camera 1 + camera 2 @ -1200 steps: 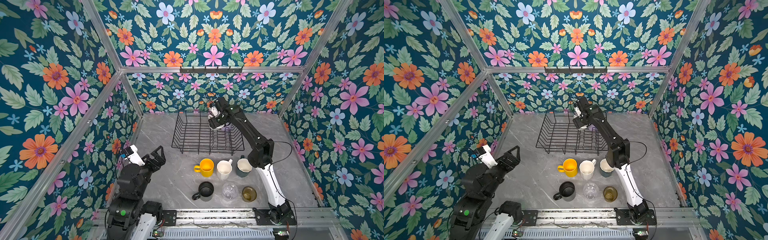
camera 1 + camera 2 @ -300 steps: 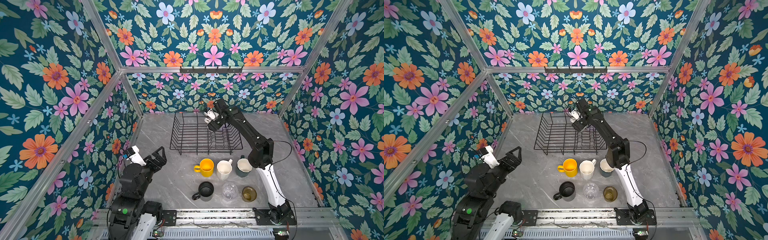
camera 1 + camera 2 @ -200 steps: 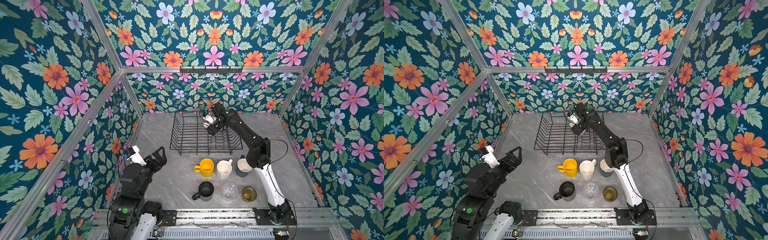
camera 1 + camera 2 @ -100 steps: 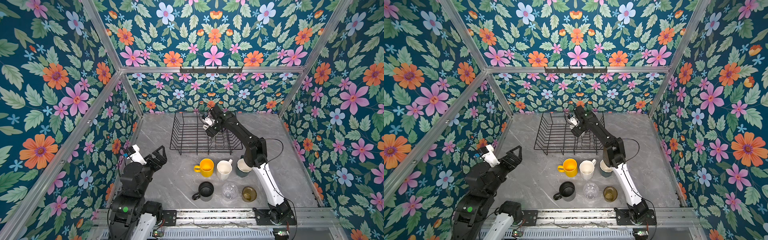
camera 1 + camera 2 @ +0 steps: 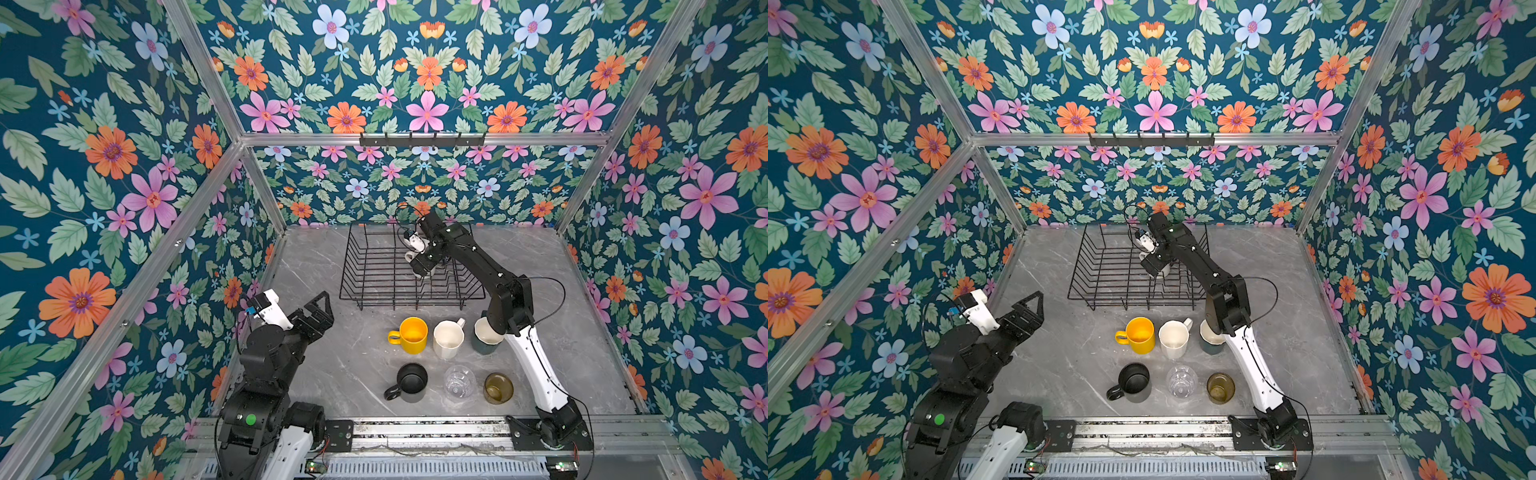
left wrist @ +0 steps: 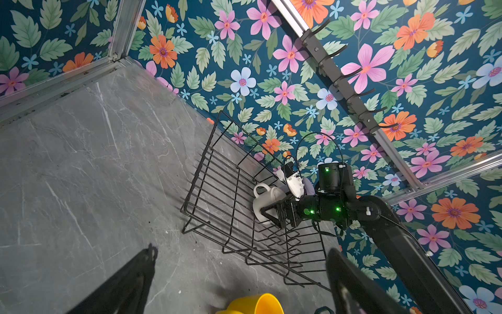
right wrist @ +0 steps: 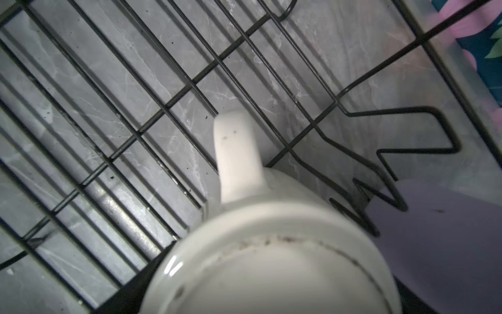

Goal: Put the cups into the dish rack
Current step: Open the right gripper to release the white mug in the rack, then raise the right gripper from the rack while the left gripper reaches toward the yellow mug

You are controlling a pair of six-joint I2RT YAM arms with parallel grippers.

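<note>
Down in the dish rack [image 5: 365, 266], you had lowered the white mug [image 6: 262, 202] beside the lilac tumbler [image 7: 434, 244]; whether your right gripper [image 5: 422, 270] still pinched it was unclear. Six cups [image 5: 448, 338] remained outside.

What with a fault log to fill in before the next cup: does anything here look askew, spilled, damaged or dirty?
Nothing looks spilled or broken. Only grime stands out: the white mug in the dish rack shows a dark smudged ring on its base, and dark specks dot the table under the rack.
</note>
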